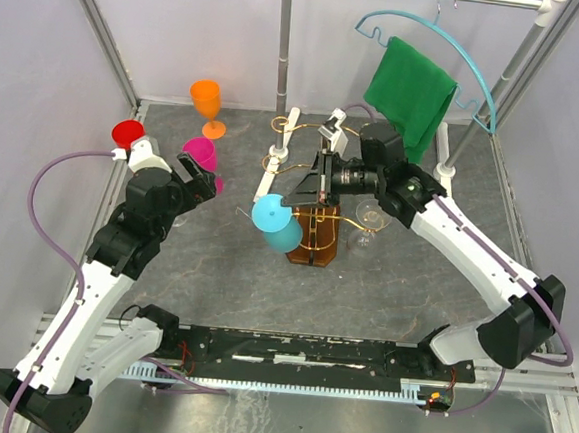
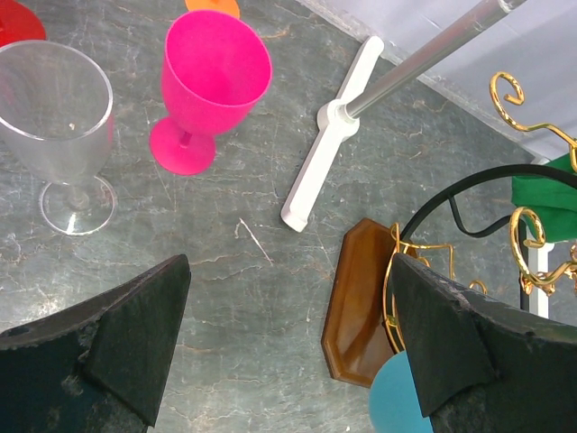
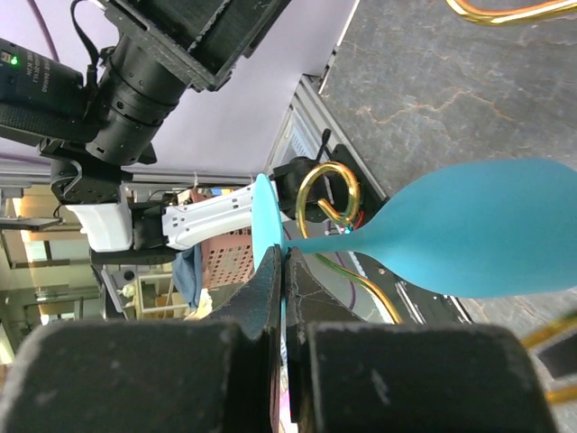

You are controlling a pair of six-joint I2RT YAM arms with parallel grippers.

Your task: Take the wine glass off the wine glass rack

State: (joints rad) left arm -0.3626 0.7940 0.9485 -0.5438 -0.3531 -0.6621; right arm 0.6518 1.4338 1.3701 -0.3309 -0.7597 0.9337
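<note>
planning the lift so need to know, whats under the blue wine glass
The rack's brown wooden base shows partly under the blue wine glass, with grey table around it. The bowl hides one corner of the base and anything lying there.

FREE: tabletop (image 1: 215, 271) near edge | BLOCKED: far-left corner, pink glass (image 1: 202, 155), orange glass (image 1: 207, 105), red glass (image 1: 128, 132) | CENTRE: wine glass rack (image 1: 312, 243), blue wine glass (image 1: 277, 223) jutting left, white rail foot (image 1: 271, 170) beside
</note>
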